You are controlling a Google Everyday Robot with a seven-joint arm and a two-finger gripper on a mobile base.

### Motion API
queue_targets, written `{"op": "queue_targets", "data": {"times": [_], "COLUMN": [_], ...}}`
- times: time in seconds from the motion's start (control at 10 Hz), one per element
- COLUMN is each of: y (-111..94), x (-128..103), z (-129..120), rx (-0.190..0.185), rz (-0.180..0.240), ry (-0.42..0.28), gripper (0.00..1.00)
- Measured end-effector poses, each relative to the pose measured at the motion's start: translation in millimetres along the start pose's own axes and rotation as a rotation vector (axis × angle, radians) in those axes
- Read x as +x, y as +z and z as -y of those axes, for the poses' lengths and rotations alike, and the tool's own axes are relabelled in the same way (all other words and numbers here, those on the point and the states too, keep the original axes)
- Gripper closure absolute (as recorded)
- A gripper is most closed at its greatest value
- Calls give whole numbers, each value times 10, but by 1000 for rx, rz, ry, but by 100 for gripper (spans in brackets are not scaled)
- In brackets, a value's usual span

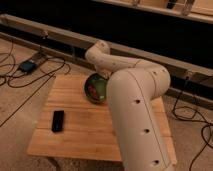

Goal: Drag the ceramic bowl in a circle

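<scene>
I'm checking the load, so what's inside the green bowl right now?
A reddish-brown piece lies inside the tilted bowl. The arm covers the bowl's right side, so anything there is hidden. The gripper sits at the bowl's far rim, shut on it.
</scene>
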State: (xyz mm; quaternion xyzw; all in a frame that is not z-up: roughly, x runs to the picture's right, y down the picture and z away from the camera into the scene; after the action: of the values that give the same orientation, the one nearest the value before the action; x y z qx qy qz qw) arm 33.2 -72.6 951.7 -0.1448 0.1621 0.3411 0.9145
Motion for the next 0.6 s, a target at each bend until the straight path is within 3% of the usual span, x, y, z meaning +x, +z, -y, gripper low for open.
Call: {"op": "queue_targets", "data": {"times": [0.3,0.6], "y": [72,18], "x": [394,554], "z": [-122,-445], "rx": [-63,-134], "rz": [-20,-7], "ry": [-26,-84], "gripper": [99,76]}}
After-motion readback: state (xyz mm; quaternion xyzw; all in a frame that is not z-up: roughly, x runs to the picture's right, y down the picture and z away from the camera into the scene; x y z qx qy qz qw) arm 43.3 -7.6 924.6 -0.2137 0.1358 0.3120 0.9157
